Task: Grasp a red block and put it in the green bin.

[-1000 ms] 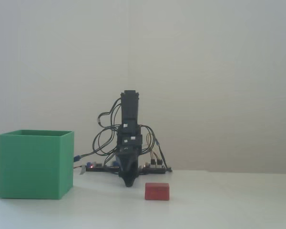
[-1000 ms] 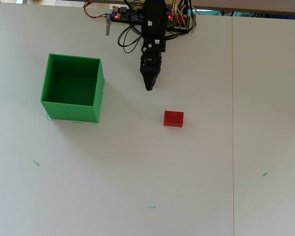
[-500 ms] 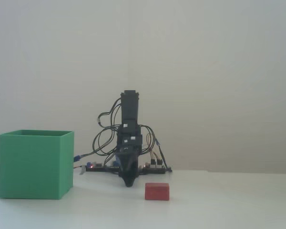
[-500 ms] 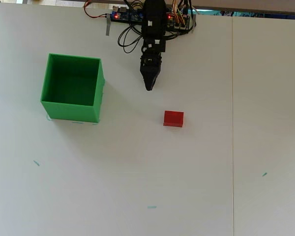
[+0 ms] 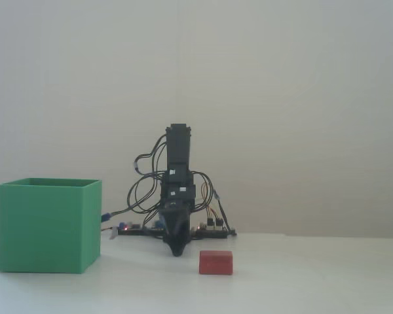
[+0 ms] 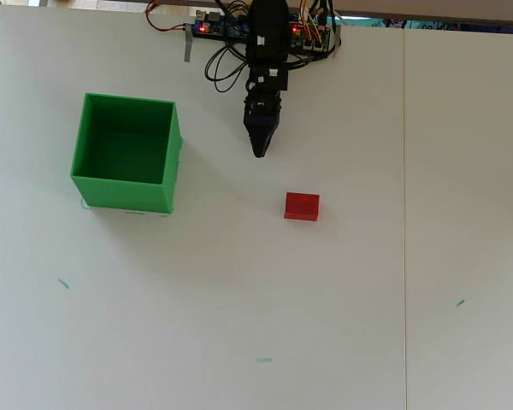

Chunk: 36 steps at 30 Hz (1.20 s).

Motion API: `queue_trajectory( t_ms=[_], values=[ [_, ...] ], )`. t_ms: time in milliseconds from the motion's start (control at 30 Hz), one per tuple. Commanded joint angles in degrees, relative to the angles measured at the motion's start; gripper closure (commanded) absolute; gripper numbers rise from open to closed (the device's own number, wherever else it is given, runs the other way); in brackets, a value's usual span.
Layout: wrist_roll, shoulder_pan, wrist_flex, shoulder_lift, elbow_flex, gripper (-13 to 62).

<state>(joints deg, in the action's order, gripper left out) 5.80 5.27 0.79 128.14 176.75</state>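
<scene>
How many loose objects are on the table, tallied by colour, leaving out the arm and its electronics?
Red: 1, the small solid red rectangular block, lying on the table.
Green: 1, the large open-topped green cube-shaped bin, nothing visible inside it in the overhead view.
Total: 2

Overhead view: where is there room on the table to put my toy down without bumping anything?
Lots of room: the whole near half of the table below the green bin and red block is bare, and so is the side right of the seam. It is crowded at the top, around the gripper and the wires and boards behind it.
</scene>
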Motion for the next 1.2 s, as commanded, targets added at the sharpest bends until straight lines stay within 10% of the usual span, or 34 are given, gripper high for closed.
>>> queue_trajectory(
  t_ms=[0,1167],
  values=[
    [-0.1,0.6,-3.7,5.2,3.4,15.6],
    [-0.3,3.4,-3.2,5.0,2.1,16.0]
  ],
)
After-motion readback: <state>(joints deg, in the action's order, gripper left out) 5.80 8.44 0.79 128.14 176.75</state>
